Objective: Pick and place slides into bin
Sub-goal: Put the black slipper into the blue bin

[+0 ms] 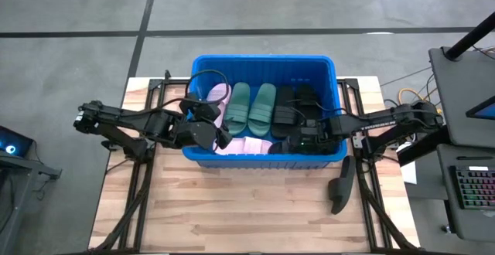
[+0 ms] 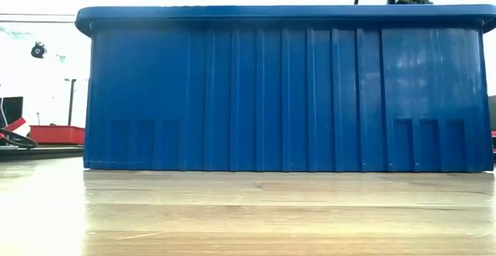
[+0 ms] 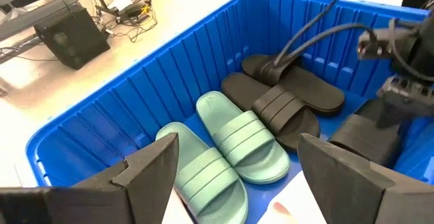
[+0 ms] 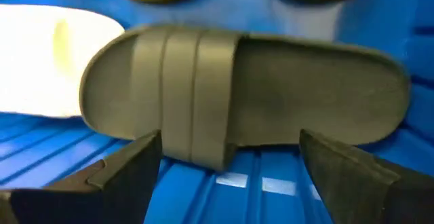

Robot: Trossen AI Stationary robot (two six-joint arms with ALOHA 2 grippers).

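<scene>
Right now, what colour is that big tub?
Bright blue; the bin shows best in the low view.

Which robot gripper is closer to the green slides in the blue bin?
Left. The left gripper hangs open just beside the green slides at the bin's near wall. The right gripper, also open, is farther off, over a black slide.

Even bright light; low view backlit, right wrist view blurred.

The table is seen from above at a slant in the high view. The bin (image 2: 287, 93) is faced level and close in the low view. Its inside is shared, at close range, by both wrist views.
</scene>
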